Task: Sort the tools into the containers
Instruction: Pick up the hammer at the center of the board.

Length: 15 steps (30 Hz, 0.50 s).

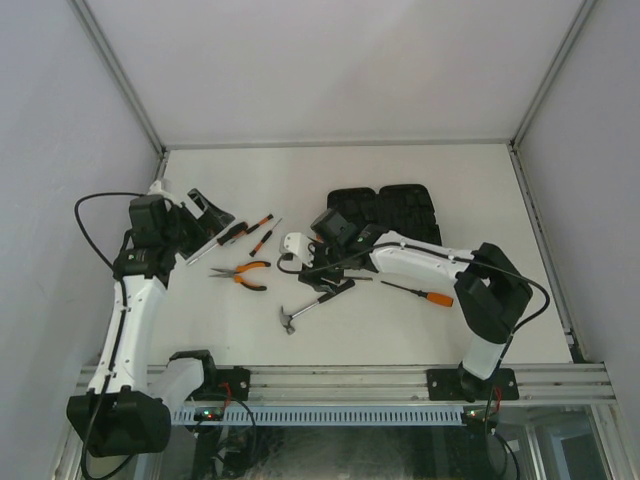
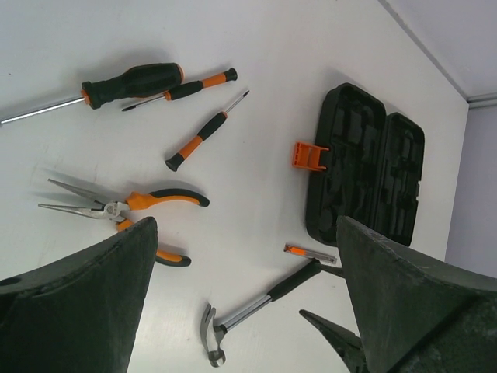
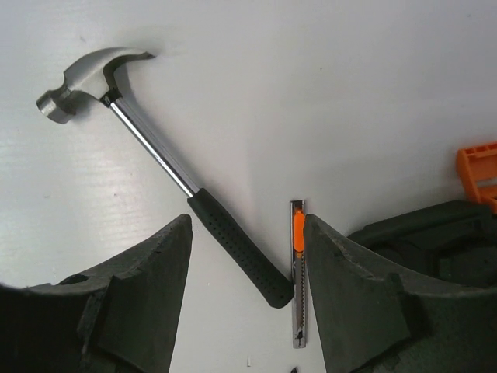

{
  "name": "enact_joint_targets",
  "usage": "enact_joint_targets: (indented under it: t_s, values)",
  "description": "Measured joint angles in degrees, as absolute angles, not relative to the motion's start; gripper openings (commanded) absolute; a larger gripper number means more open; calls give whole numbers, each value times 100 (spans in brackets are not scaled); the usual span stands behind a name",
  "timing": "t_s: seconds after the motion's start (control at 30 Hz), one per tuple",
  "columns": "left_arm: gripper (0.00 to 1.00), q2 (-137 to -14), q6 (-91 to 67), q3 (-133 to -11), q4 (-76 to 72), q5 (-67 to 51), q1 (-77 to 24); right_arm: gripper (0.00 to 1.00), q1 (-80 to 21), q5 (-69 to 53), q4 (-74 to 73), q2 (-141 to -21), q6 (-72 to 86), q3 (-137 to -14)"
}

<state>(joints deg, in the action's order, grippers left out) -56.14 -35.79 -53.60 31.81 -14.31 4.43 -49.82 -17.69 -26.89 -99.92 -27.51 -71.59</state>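
Observation:
The hammer (image 3: 233, 245), steel head and black grip, lies flat on the white table, and my right gripper (image 3: 247, 225) stands open just above it, jaws either side of the grip's end. A slim orange-and-steel utility knife (image 3: 298, 272) lies on the table below its right finger. In the top view this gripper (image 1: 330, 278) is over the hammer (image 1: 310, 305). The black case (image 1: 385, 212) lies open behind it, orange latch (image 2: 309, 155) toward the tools. My left gripper (image 2: 245, 225) is wide open and holds nothing, high above the pliers (image 2: 128, 206) and three screwdrivers (image 2: 203, 136).
Another orange-handled screwdriver (image 1: 420, 293) lies right of the hammer, under the right arm. The left gripper (image 1: 212, 212) sits at the left, beside a long black-handled screwdriver (image 2: 132, 81). Walls close the table on three sides.

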Motion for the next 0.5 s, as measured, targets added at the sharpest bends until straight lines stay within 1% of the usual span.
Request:
enact_joint_targets:
  t_s: [0.27,0.5]
  values:
    - [100,-5634,-3579,-5159,3173,-1557,502,58,-5074,-1667,-3124,-10289,-3157,-7330]
    - [99,-5918,-3535,-5151,3103,-1693,530,57,-5076,-1887,-3542,-10818,-3437,-7896]
